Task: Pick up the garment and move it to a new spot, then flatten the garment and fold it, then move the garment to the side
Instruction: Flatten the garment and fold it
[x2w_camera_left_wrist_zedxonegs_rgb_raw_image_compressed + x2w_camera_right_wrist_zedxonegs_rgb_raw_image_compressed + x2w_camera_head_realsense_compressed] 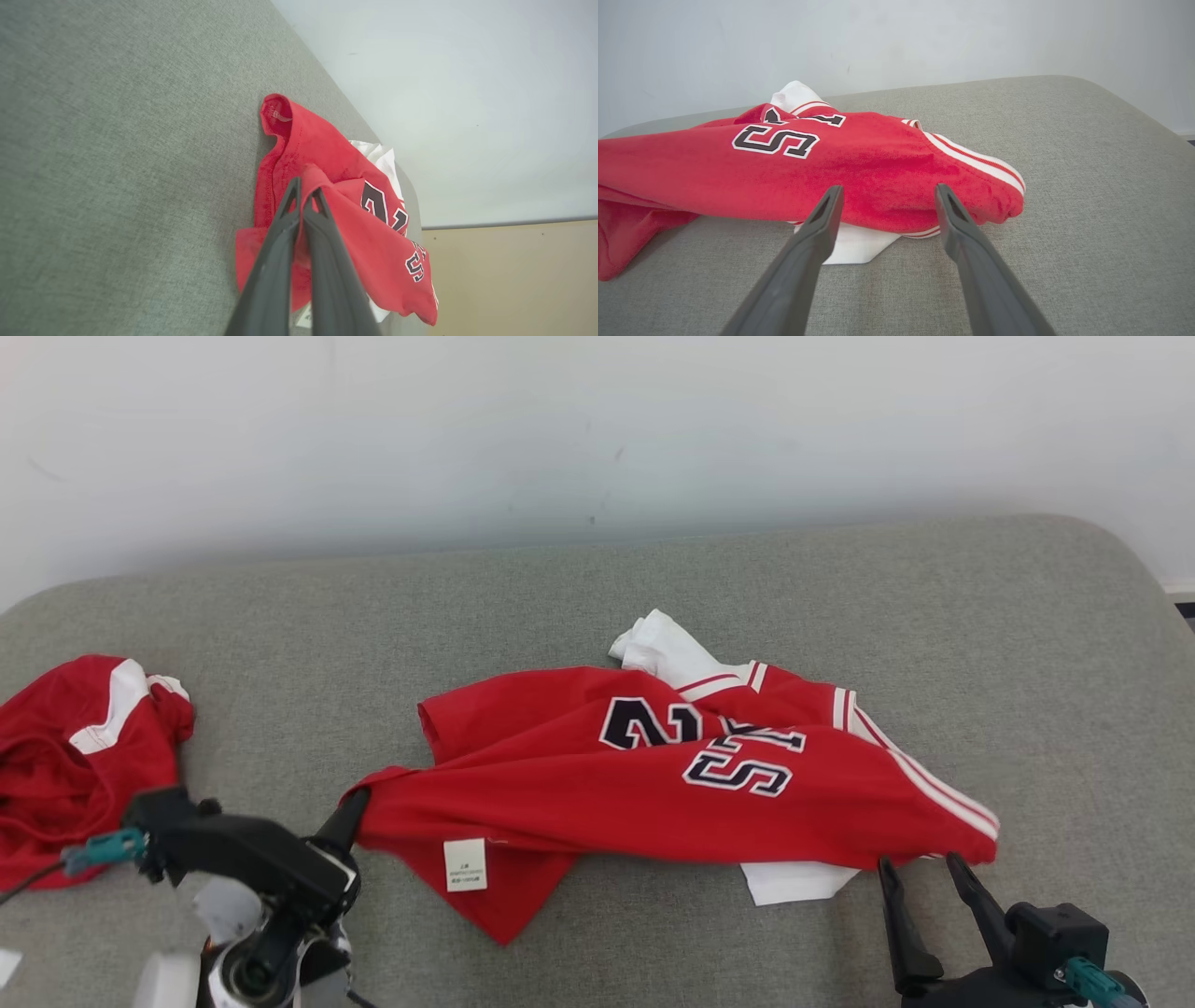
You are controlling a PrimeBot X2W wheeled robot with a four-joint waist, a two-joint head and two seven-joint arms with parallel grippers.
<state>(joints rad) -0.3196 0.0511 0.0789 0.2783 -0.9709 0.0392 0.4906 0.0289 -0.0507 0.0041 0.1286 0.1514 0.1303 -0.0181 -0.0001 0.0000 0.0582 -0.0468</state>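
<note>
In the head view, your grey fabric-covered table [1027, 663] ends in rounded far corners against a pale wall [597, 429]. The widest bare stretch lies far and right. The red jersey with white trim and dark lettering [653, 784] lies crumpled at the centre, toward the near side. A second red-and-white garment [75, 756] is bunched at the left edge, well apart from it. Your left tool [353, 807] meets the jersey's near-left corner. Your right tool [920, 868] sits just near of its right end.

In the left wrist view, the left tool's fingers are pressed together, pinching a fold of red cloth. Bare table runs along one side, and a beige floor [514, 280] shows past the edge.

In the right wrist view, the right tool's fingers are spread wide and hold nothing. Their tips are at the jersey's striped end, and you cannot tell whether they touch it. The table to the right is bare up to its rounded edge.
</note>
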